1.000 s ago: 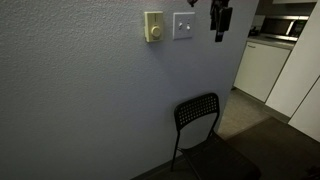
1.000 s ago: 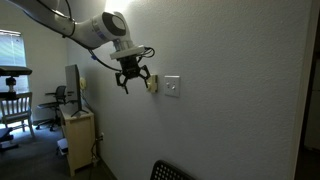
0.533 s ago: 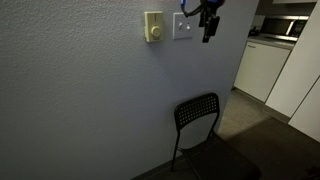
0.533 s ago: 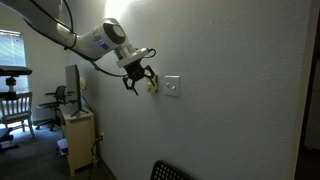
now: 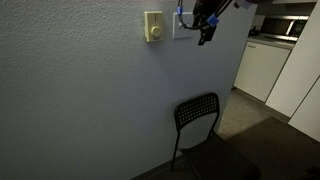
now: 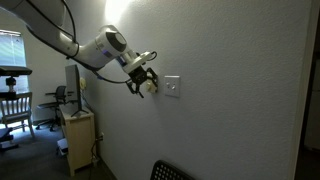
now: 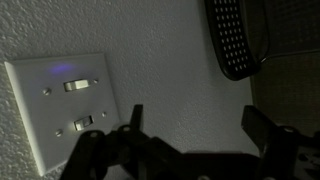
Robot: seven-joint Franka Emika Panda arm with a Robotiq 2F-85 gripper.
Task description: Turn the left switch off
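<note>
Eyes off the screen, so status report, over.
Pincer open, empty. Left switch not yet touched. Knob plate beside it, chair below, neither blocking.

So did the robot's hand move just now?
Yes. The gripper moved along the wall toward the white switch plate, jaws open, holding nothing. I cannot tell whether it touches yet. That plate, the cream knob plate and the chair stayed put.

The wall is rough, matt, stippled paint. The switch plate looks like smooth white plastic with a faint sheen. The chair back is black, perforated, apparently matt plastic.
</note>
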